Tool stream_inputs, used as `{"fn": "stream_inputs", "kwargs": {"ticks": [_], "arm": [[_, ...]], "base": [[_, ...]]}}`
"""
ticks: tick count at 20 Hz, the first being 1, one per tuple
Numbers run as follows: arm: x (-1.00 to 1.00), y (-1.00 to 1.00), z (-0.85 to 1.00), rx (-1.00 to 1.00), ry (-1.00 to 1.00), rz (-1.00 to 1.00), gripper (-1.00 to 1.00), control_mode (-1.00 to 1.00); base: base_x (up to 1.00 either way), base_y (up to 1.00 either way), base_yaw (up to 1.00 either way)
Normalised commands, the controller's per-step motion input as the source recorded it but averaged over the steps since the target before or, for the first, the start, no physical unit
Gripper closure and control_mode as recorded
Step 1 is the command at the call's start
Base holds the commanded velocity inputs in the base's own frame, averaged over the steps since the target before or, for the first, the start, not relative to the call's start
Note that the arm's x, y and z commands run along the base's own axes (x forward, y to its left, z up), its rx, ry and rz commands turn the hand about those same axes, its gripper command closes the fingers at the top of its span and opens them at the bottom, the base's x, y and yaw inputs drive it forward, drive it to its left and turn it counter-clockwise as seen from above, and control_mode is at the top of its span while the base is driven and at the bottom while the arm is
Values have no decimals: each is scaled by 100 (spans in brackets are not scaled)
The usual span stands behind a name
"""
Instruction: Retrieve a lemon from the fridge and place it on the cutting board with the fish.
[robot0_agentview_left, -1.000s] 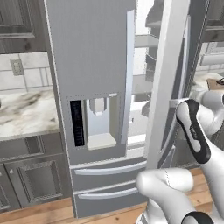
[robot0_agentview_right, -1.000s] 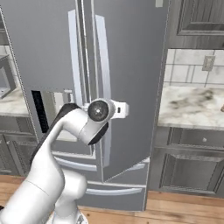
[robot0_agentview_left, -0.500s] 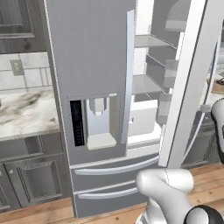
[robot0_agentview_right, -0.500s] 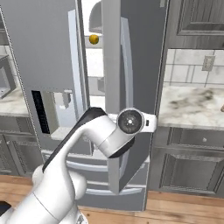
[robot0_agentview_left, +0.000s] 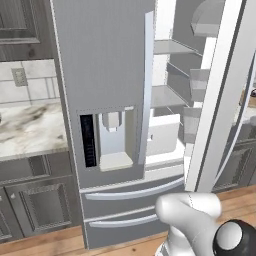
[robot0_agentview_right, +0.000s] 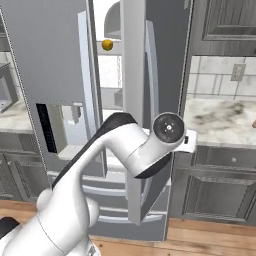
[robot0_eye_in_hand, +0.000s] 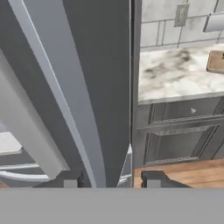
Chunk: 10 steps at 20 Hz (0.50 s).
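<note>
The grey fridge (robot0_agentview_left: 100, 60) has its left door with the dispenser closed and its right door (robot0_agentview_left: 215, 100) swung open, baring white shelves. The lemon (robot0_agentview_right: 107, 45) sits on an upper shelf inside, small, round and yellow. My gripper (robot0_eye_in_hand: 110, 183) is low at the open door's outer face, open around the long pale door handle (robot0_eye_in_hand: 57, 87), which runs between the two fingertips. In the right base view my wrist (robot0_agentview_right: 188, 142) is just right of the door's edge (robot0_agentview_right: 134, 100). The cutting board (robot0_eye_in_hand: 216, 61) shows as a light-brown corner on the counter at the right. The fish is out of view.
A marble counter (robot0_agentview_right: 220, 117) over grey cabinets (robot0_agentview_right: 215, 192) runs right of the fridge, another counter (robot0_agentview_left: 30, 130) lies to its left. Two fridge drawers (robot0_agentview_left: 130, 195) sit below the doors. The open door stands between my arm and the interior. The floor is wooden (robot0_eye_in_hand: 183, 173).
The right fridge door has swung much wider open, with my arm moving right along with its handle. The lemon and the white shelves have come into view.
</note>
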Motion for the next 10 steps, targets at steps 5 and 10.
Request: {"fn": "stream_inputs", "kwargs": {"ticks": [5,10], "arm": [[-85,33,33,-18,0,-19,-100,-100],[-32,84,61,-50,11,-16,-100,-100]], "base": [[0,0,0],[0,0,0]]}}
